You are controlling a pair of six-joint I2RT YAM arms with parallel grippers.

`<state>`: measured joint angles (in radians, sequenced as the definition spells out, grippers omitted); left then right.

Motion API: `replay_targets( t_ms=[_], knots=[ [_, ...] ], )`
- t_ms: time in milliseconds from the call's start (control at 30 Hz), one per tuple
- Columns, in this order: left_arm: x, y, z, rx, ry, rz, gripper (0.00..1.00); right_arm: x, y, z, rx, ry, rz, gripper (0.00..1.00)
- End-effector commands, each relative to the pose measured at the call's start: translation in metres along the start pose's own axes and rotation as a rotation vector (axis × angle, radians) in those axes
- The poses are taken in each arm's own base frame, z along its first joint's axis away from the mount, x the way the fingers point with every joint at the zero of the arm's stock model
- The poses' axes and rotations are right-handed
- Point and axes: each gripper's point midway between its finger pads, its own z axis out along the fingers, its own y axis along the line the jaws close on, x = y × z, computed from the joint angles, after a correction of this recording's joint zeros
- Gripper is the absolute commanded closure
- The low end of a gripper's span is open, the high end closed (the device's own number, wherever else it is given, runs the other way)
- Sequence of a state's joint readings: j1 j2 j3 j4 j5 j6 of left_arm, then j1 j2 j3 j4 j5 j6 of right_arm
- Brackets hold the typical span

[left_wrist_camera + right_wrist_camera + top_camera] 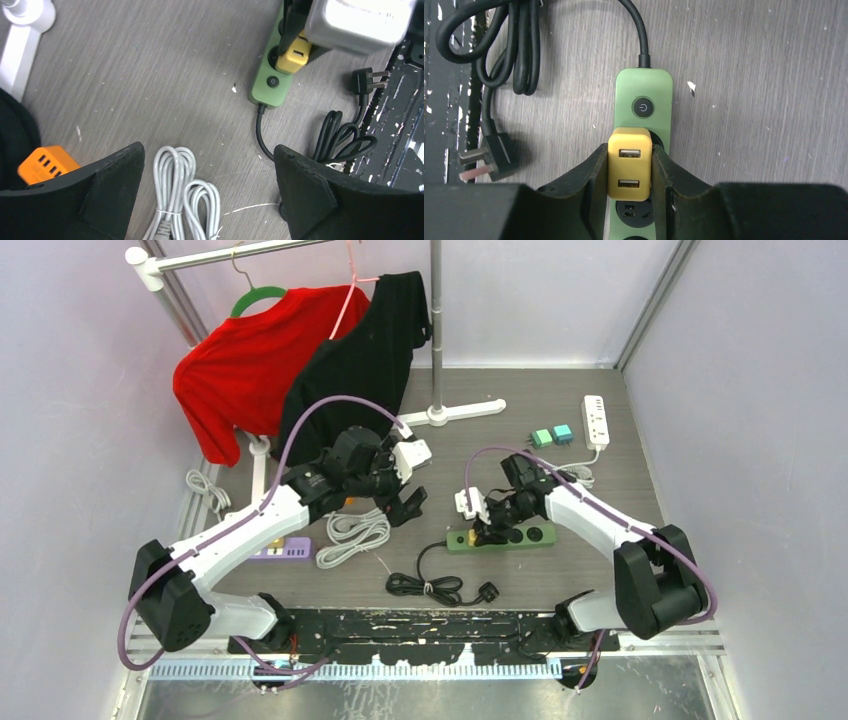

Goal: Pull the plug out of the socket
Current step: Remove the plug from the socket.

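Observation:
A yellow two-port USB plug (630, 167) sits over the first socket of a green power strip (644, 87), just behind its round switch. My right gripper (630, 175) is shut on the plug, one finger on each side. The plug's pins are hidden, so I cannot tell whether they are still in the socket. In the top view the right gripper (492, 530) is over the left end of the strip (530, 536). My left gripper (405, 508) is open and empty, hovering left of the strip. In the left wrist view it (209, 160) is above grey cables, with the plug (294, 55) at the top right.
The strip's coiled black cord (430, 587) lies near the front edge, its plug end in the right wrist view (494, 155). Grey cable bundles (352, 535), a purple strip (280, 550) and an orange charger (47, 162) lie left. A white power strip (596, 420), teal cubes (552, 436) and a clothes rack (437, 340) stand behind.

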<state>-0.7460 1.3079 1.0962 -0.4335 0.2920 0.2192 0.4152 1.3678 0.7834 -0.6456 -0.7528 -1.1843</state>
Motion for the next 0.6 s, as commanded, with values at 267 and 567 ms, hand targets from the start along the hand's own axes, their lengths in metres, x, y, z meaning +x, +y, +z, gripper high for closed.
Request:
replay_targets(
  t_ms=[267,567],
  knots=[
    [-0.026,-0.040,0.027,0.199,-0.242,-0.397,0.04,-0.019,-0.007,-0.037,0.098,-0.098,-0.193,0.99],
    [-0.011,-0.051,0.044,0.290,-0.309,-0.726,0.08,-0.051,0.010,-0.048,0.103,-0.212,-0.336,0.99]
  ],
)
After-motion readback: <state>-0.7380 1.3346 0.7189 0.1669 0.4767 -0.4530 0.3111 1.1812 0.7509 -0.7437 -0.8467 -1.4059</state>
